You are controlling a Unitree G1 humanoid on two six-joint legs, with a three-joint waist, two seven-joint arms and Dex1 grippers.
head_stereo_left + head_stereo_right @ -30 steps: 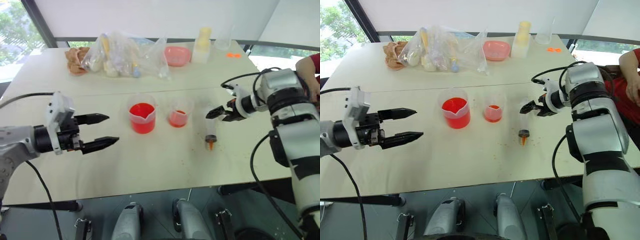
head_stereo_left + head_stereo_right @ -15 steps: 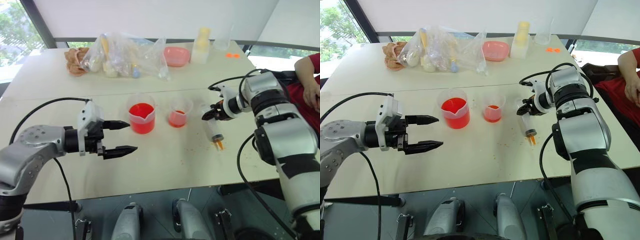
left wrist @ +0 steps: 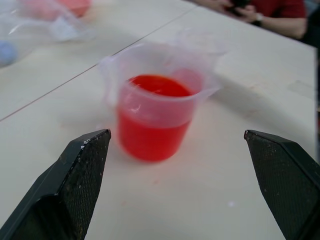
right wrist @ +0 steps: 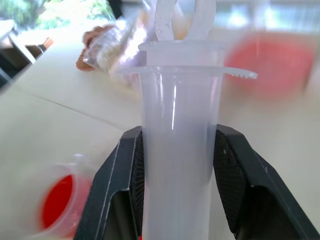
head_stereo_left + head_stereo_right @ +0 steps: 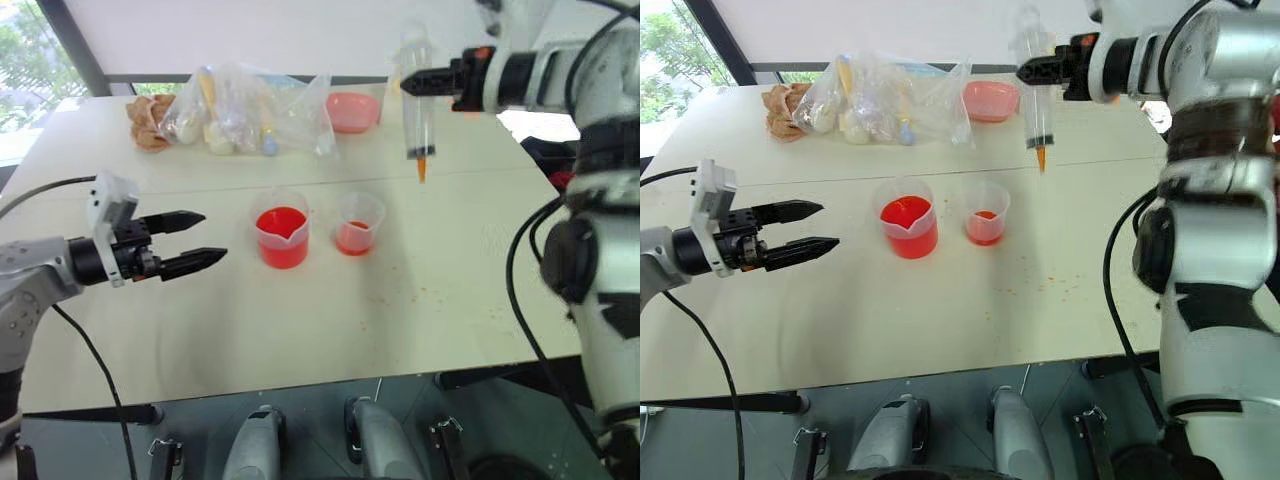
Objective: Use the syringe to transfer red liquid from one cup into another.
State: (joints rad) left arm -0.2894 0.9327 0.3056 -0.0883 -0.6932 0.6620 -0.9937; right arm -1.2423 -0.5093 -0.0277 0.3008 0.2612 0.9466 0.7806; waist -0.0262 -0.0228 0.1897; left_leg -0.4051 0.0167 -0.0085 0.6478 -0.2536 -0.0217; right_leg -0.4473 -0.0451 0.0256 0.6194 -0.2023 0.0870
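The syringe (image 5: 420,110) hangs tip-down, clamped in the right gripper (image 5: 432,82); the left gripper (image 5: 205,239) waits wide open. Next, seemingly: dipping into the spouted cup (image 5: 282,237).

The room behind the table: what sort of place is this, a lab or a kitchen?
Probably an office or test room set up for demonstrations, not a kitchen: a plain pale table beside large windows, loose props such as a plastic bag of items and a pink bowl.

No legible text or labels
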